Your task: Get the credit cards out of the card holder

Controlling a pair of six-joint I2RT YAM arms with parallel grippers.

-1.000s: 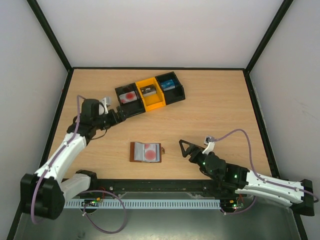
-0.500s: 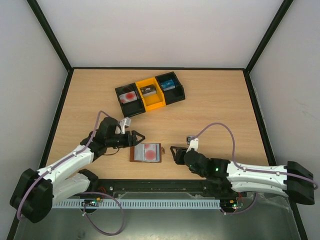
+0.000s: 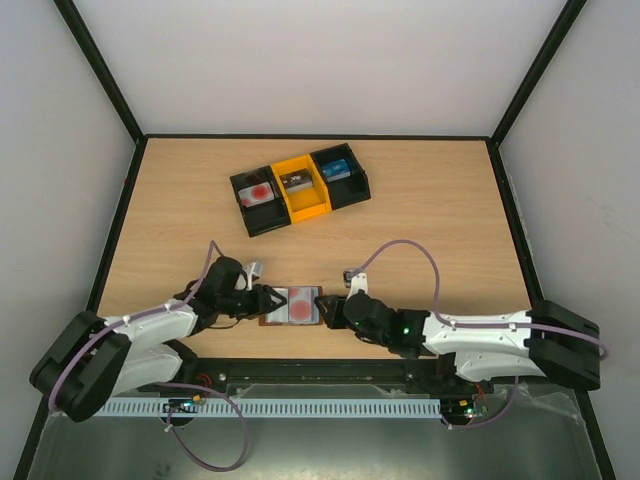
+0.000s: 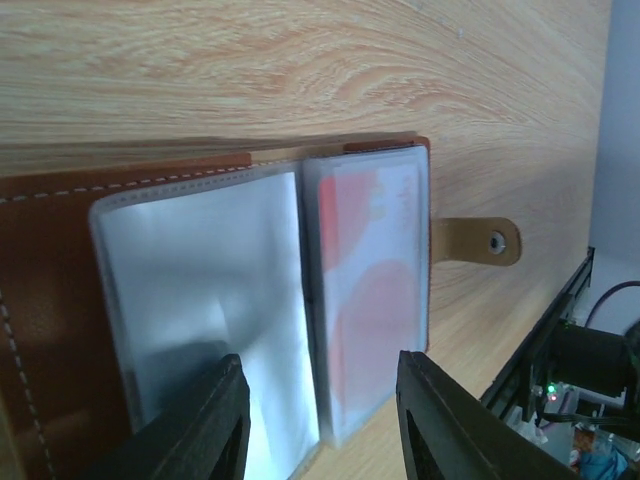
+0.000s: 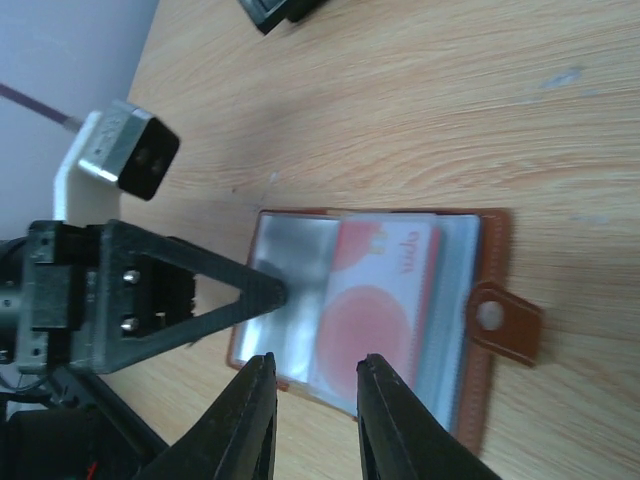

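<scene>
The card holder [image 3: 292, 305] lies open on the table near the front edge, brown leather [image 4: 50, 300] with clear sleeves. One sleeve shows a whitish credit card with a red round mark [image 5: 385, 300] [image 4: 370, 270]; the sleeve beside it [image 4: 200, 280] looks empty. My left gripper [image 3: 268, 300] [image 4: 322, 420] is at the holder's left side, jaws apart over the sleeves' edges, one fingertip [image 5: 272, 290] on the empty sleeve. My right gripper [image 3: 330, 308] [image 5: 312, 400] hovers at the holder's right side, jaws narrowly apart, nothing between them.
A black-and-yellow three-part tray [image 3: 308, 210] stands at the back middle of the table with cards in its compartments. The holder's snap tab [image 5: 505, 325] sticks out on the right-arm side. Black frame rails border the table.
Both arms came in to the card holder, the left from beside the tray, the right from the right. Both grippers narrowed from wide open.
</scene>
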